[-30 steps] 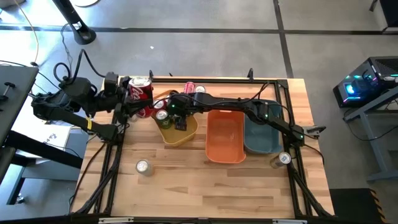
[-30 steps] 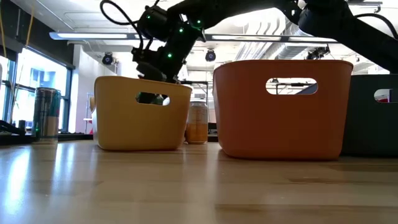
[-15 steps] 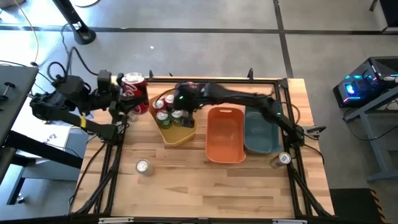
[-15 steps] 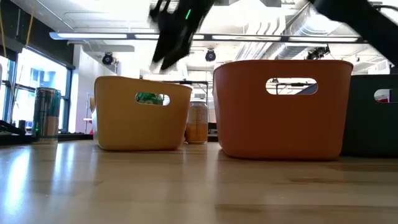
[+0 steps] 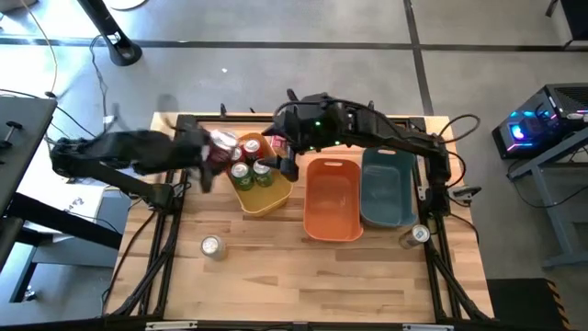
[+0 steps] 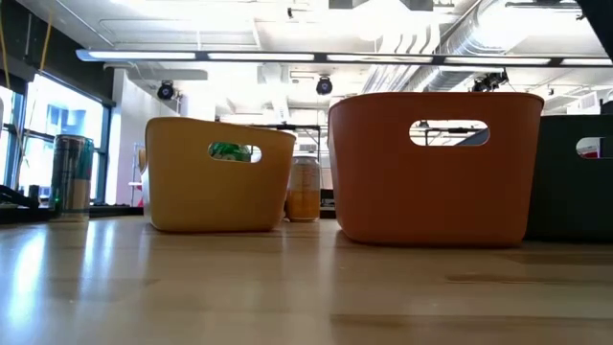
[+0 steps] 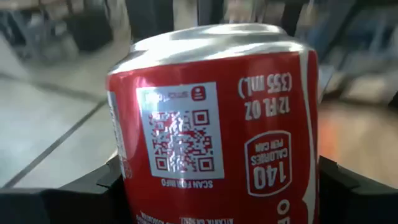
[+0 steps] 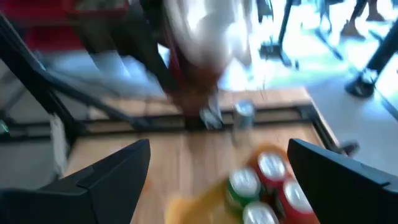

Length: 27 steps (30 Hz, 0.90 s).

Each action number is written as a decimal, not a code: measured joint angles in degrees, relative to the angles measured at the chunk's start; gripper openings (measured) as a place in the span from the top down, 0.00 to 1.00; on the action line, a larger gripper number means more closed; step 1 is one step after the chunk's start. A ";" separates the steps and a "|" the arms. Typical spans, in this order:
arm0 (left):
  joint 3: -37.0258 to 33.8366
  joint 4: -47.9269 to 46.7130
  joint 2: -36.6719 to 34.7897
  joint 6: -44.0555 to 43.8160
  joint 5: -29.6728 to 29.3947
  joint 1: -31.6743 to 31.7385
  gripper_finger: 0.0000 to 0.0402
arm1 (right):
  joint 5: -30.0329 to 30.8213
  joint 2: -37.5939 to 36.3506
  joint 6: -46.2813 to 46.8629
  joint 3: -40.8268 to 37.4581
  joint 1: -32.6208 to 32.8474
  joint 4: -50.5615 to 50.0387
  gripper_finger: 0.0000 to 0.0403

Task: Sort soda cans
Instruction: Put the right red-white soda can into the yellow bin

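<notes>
Overhead, the left gripper [image 5: 213, 158] sat at the far-left side of the table [image 5: 303, 276], just left of the yellow bin [image 5: 269, 197], pinching a red soda can [image 5: 223, 144]. In the left wrist view that red can [image 7: 217, 124] filled the space between the two dark fingers [image 7: 81, 193], which pressed against its sides; its silver top faced away from the camera.

The right gripper [image 5: 288, 158] hung above the far right edge of the yellow bin, beside the orange bin [image 5: 333, 225]. Its fingers [image 8: 106, 177] stood wide apart with nothing between them.

Inside the yellow bin stood two green cans [image 5: 252, 173] and two red ones [image 5: 251, 147]. A pink can [image 5: 278, 142] stood just beyond the bin's far edge. One lone can [image 5: 212, 246] stood on the near-left part of the table, and another [image 5: 418, 235] near the right rail, just near of the teal bin [image 5: 390, 211].

From table level, a green can [image 6: 230, 150] showed through the yellow bin's handle slot, and an amber can [image 6: 304, 189] stood between the yellow and orange bins.
</notes>
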 joint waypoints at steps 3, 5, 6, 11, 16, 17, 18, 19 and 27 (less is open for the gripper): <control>-0.04 -4.11 4.95 2.15 2.33 1.31 0.28 | -0.16 -1.18 0.26 0.33 0.48 0.21 0.07; 0.08 -4.80 8.01 4.42 4.24 2.33 0.28 | 0.18 -1.51 0.66 0.40 0.68 -1.45 0.07; 0.65 -4.80 9.44 5.88 4.78 2.83 0.28 | 0.45 -1.48 0.75 0.40 0.86 -2.09 0.07; 3.29 -4.55 16.37 11.31 4.03 4.30 0.28 | 7.51 -1.16 -1.70 -0.57 2.49 -4.08 0.07; 5.39 -3.08 19.02 16.81 2.65 4.49 0.28 | 8.69 -0.67 -1.18 -0.54 2.56 -6.45 0.07; 5.38 -2.45 19.31 17.55 2.66 4.48 0.28 | 9.10 -0.49 -1.29 -0.54 2.60 -6.63 0.07; 5.25 -1.64 19.53 18.15 2.83 4.41 0.28 | 9.56 -0.02 -1.37 -0.54 2.73 -6.58 0.07; 5.22 -0.95 19.72 18.64 2.97 4.29 0.28 | 9.79 0.25 -1.44 -0.54 2.81 -6.54 0.07; 5.34 2.42 19.30 20.20 2.57 4.03 0.28 | 7.94 2.19 -1.65 -0.56 2.74 -6.06 0.07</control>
